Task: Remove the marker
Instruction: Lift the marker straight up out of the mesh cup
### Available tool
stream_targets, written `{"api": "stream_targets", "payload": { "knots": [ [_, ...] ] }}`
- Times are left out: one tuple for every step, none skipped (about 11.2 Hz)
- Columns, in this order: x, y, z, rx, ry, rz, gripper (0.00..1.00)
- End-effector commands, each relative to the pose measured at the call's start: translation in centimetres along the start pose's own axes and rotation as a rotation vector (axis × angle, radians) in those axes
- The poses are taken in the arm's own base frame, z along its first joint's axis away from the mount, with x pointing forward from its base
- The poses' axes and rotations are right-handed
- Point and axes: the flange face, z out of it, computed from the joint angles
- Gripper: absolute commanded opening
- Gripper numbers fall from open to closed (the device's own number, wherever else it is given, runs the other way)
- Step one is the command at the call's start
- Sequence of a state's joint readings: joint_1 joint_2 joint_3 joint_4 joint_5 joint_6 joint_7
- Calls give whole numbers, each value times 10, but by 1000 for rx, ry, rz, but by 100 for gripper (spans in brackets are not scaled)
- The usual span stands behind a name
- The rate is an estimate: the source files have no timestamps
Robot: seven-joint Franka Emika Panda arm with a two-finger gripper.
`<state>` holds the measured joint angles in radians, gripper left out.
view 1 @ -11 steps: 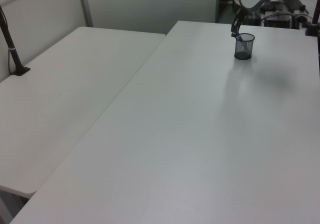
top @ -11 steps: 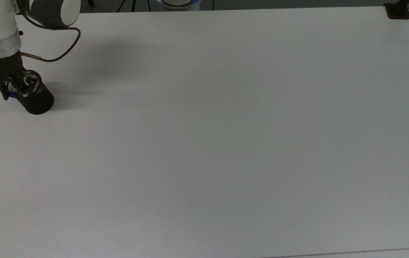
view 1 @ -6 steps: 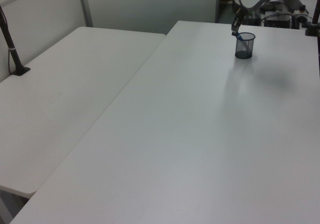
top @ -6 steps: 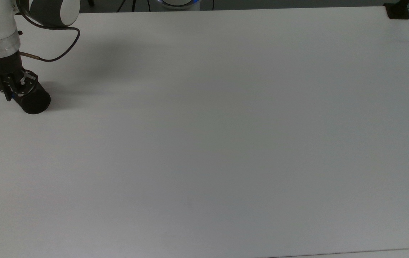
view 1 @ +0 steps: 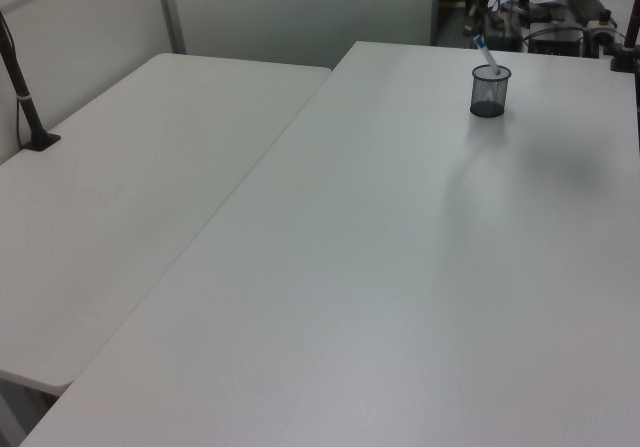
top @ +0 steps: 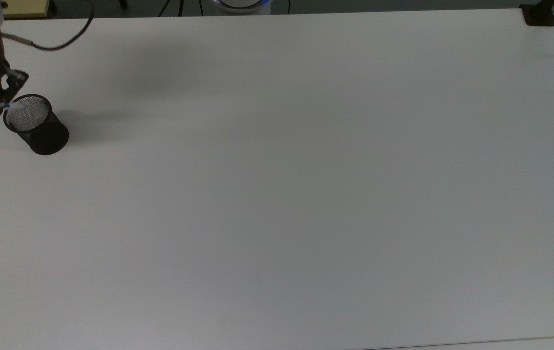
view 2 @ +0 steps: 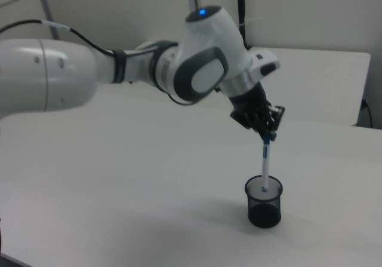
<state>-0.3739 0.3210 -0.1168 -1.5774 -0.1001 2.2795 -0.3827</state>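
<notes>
Since the earlier frames, the tool [view 2: 267, 137] has risen off the black mesh cup [view 2: 263, 202], drawing the marker [view 2: 264, 166] up with it, so the cup's mouth is now uncovered in the top view. Its fingers are pinched on the marker's upper end. The marker stands nearly upright, long axis close to vertical with a slight lean toward the right view's right at the top, while its lower end is still inside the cup's rim. In the top view the cup [top: 37, 125] sits near the bench's [top: 306, 194] left edge, with wide bare surface spreading toward the top view's right. In the left view the marker [view 1: 486, 55] pokes above the cup [view 1: 489, 90].
</notes>
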Motion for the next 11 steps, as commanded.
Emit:
{"api": "stream_targets", "payload": {
  "knots": [
    [27,-46,-56,52,9,32,10],
    [35,-74,-63,71,4,39,10],
    [38,-104,-69,95,-32,31,10],
    [40,-139,-75,121,-82,26,10],
    [39,-170,-83,136,-122,57,10],
    [37,-204,-84,148,-163,68,10],
    [34,-232,-83,154,-205,55,10],
    [29,-252,-79,157,-248,46,10],
    [25,-274,-75,160,-286,14,10],
    [19,-290,-69,162,-314,-10,11],
    [10,-300,-56,157,-351,-31,11]
  ]
}}
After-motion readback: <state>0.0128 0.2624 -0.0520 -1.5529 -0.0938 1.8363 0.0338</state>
